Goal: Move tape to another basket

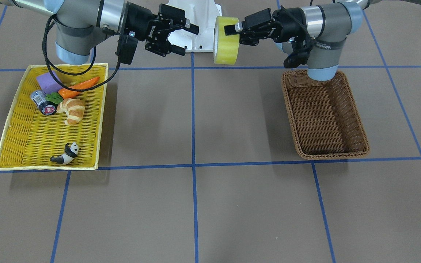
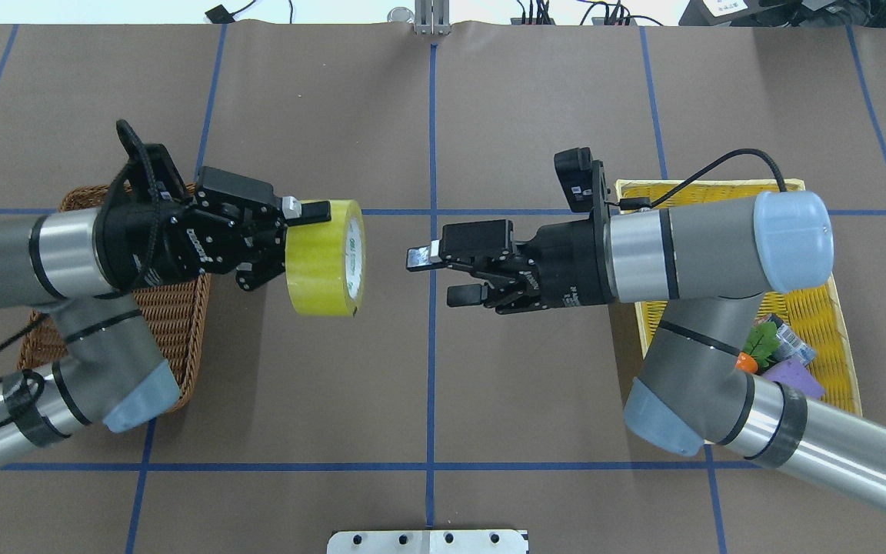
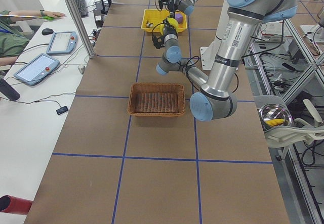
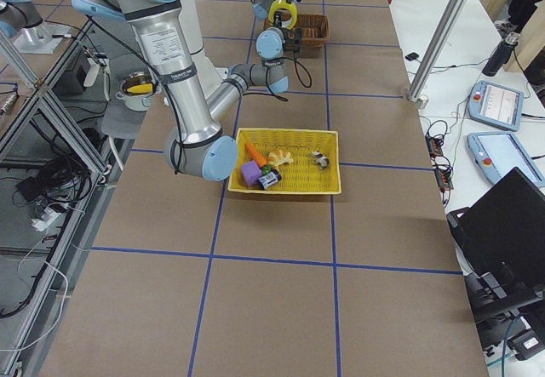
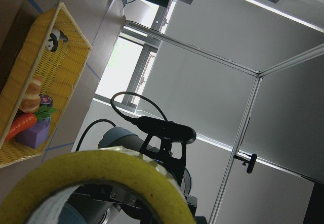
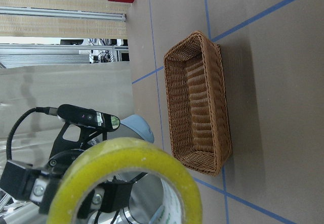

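Overhead exterior view covers the brown table (image 2: 489, 115), which is marked into squares by blue lines. The left arm (image 2: 28, 254) and the right arm (image 2: 720, 246) reach toward each other over the table's middle.

The yellow tray (image 1: 13, 120) lies on the right arm's side. The basket (image 1: 320, 120) lies on the left arm's side and has nothing in it.

The tape (image 2: 325, 258) is in the air, standing on edge, over bare table between the basket and the centre blue line. It is in neither container. Green print runs around its white core but is too small to read.

The left gripper (image 2: 298, 231) is clamped on the tape, with one finger lying across the outer face of the roll. The right gripper (image 2: 431, 277) faces the roll from just beside it, jaws spread and empty. White lettering on the gripper bodies is not legible.

The tray holds, at its robot end:
- a carrot (image 1: 80, 87)
- a croissant (image 1: 72, 110)
- a purple block (image 1: 48, 83)
- a small dark blue can, red label unreadable

A panda figure (image 1: 68, 153) lies apart, near the tray's other end.
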{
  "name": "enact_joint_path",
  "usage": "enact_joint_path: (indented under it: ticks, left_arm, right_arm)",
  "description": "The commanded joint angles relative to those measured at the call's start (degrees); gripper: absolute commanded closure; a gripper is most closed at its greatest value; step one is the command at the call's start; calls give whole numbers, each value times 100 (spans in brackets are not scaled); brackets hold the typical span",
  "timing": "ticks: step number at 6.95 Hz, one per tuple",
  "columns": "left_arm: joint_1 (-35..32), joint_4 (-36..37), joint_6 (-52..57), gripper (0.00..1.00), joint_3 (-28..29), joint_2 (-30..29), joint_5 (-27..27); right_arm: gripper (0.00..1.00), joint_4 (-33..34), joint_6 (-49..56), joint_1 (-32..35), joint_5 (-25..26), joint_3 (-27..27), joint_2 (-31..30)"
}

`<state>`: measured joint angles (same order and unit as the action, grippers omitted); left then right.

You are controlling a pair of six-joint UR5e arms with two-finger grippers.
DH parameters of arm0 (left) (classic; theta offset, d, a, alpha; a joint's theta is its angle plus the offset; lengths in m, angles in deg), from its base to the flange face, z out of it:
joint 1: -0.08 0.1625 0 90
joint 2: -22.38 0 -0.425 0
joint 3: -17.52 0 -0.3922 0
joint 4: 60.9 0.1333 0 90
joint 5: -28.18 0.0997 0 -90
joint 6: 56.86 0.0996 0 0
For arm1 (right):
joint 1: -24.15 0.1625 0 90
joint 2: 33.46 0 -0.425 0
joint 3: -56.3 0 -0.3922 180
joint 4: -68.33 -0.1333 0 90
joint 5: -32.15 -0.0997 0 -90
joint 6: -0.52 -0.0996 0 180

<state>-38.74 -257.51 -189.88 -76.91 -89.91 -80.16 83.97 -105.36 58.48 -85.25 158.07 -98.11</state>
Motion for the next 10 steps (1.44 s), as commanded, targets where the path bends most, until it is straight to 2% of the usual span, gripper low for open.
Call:
enact_joint_path:
  ticks: [1,2,4,5,7,9,10]
  left_arm:
    - [-1219,1206,596,100,-5,6,-1445]
    - [-1581,1926,1272,100,-5,6,-2044]
    - [-2319,3141,2538,100,-66,41,-2908]
    - [-2584,3529,3206,100,-110,49,-3208]
    - [-2596,3726,4278,100,-216,678,-3272]
    - [-2596,4329,5929,100,-286,1278,-3263]
    - [-2613,4786,6468,100,-347,1306,-3246]
  right_arm:
    - [0,62,486,879,-223,-25,-371]
    - [0,410,1116,1187,-223,1,-556]
    - [0,1734,2118,1934,-232,45,-575]
    - [0,2663,3264,2303,-223,114,-592]
    - [0,4570,5409,2709,-240,369,-628]
    - [0,5831,7005,2912,-249,388,-628]
    - [0,6411,7672,3044,-249,431,-619]
